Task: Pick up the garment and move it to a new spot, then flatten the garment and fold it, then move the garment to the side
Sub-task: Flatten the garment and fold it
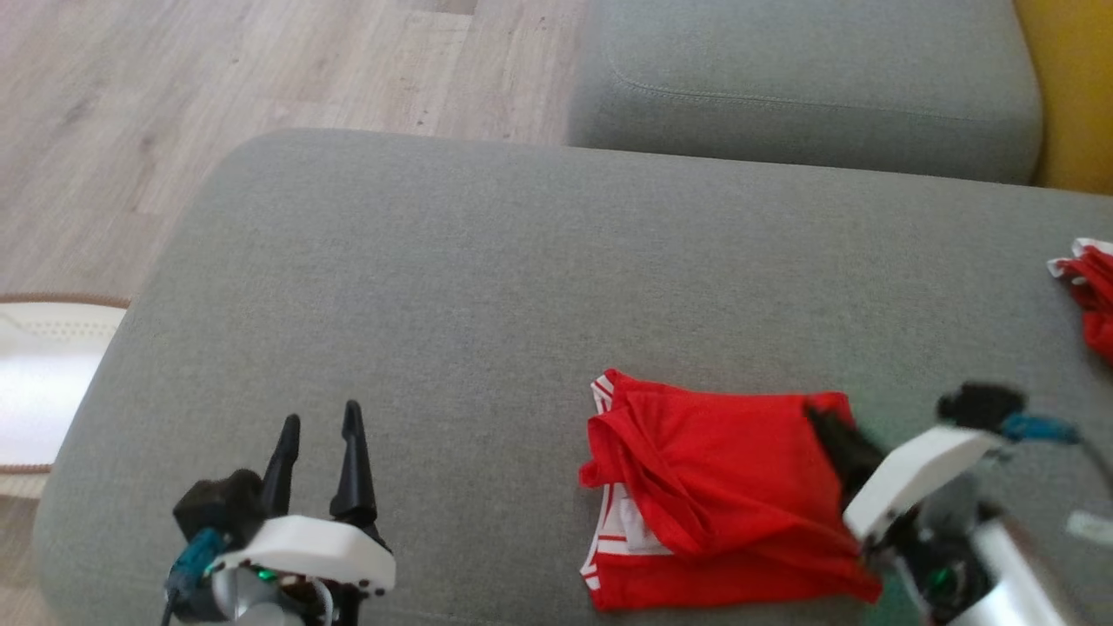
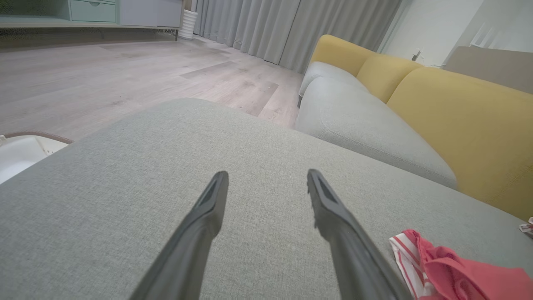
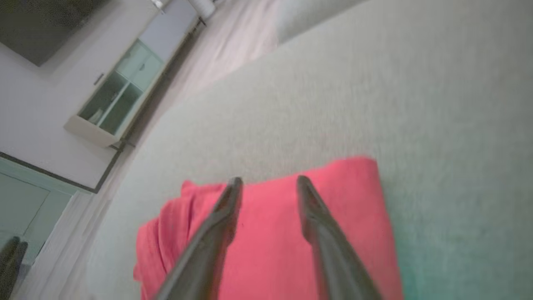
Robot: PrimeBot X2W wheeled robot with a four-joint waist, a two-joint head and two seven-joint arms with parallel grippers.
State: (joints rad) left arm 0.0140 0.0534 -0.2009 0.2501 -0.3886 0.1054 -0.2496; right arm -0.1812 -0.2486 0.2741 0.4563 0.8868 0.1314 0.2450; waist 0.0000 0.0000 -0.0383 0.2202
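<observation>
Currently right gripper (image 3: 268, 180) spread, nothing pinched, its fingers over the folded red garment (image 1: 722, 487) beneath it. Left gripper (image 1: 322, 415) spread wide above grey cushion (image 1: 435, 287), garment well off to its right.

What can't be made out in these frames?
Head view: blur smears the right gripper; whether its fingers touch the red garment is unclear.
Head view: second red cloth cut off by the right edge; what it is, unknown.
Head view: white object cut off by the left edge.
Right wrist view: blurred; garment's near end cut off by the bottom edge.
</observation>
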